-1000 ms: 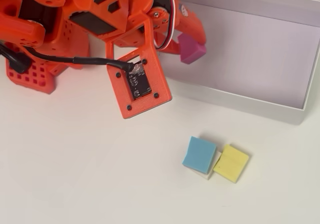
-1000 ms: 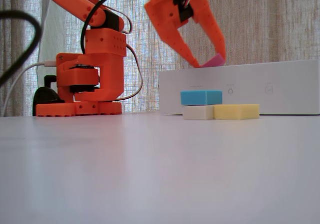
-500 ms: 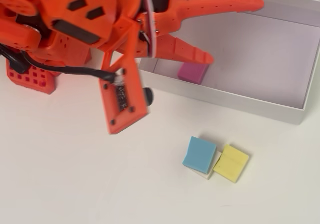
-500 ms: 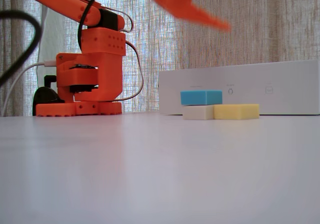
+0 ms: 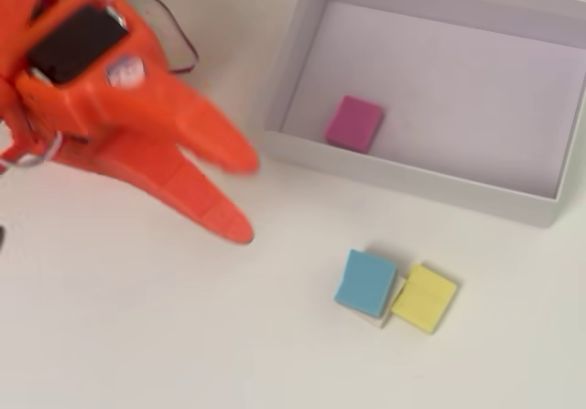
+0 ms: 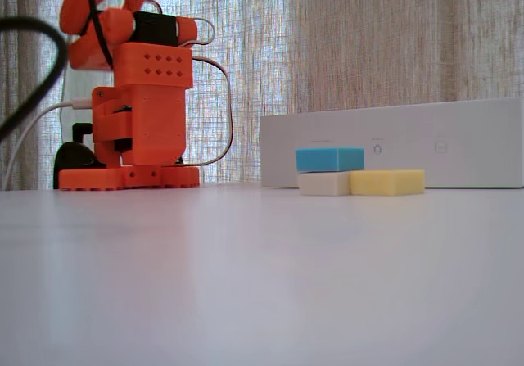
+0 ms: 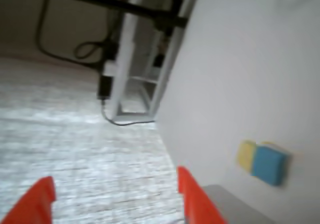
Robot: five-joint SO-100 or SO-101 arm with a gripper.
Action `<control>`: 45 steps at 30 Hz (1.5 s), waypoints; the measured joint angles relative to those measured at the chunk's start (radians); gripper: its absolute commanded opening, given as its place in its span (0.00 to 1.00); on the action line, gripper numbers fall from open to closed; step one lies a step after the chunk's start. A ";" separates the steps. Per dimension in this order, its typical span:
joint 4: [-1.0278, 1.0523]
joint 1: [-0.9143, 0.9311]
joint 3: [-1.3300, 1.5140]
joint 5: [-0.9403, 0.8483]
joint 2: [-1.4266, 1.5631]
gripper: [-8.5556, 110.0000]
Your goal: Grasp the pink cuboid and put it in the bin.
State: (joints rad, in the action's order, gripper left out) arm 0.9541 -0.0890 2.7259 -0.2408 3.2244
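Note:
The pink cuboid (image 5: 354, 123) lies flat on the floor of the bin (image 5: 412, 176), near its front left corner in the overhead view. The bin also shows in the fixed view (image 6: 458, 141) as a long white wall, which hides the cuboid. My orange gripper (image 5: 244, 197) is open and empty. It hangs over the table left of the bin, apart from it, and looks blurred. In the wrist view my gripper (image 7: 114, 181) shows two spread orange fingertips with nothing between them.
A light blue block (image 5: 365, 282) and a yellow block (image 5: 424, 297) lie side by side on the table in front of the bin. The blue one rests on a white block (image 6: 324, 183). The arm's base (image 6: 135, 112) stands at the back left with cables.

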 measured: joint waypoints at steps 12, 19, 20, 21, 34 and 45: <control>0.382 0.040 0.155 0.021 0.089 0.07; 0.400 0.037 0.170 0.021 0.089 0.00; 0.400 0.037 0.170 0.021 0.087 0.00; 0.400 0.037 0.170 0.021 0.089 0.00; 0.382 0.023 0.225 0.071 0.089 0.00; 0.377 0.028 0.225 0.071 0.087 0.00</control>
State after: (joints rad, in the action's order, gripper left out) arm 1.3315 -0.0614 2.9514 -0.1703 3.3119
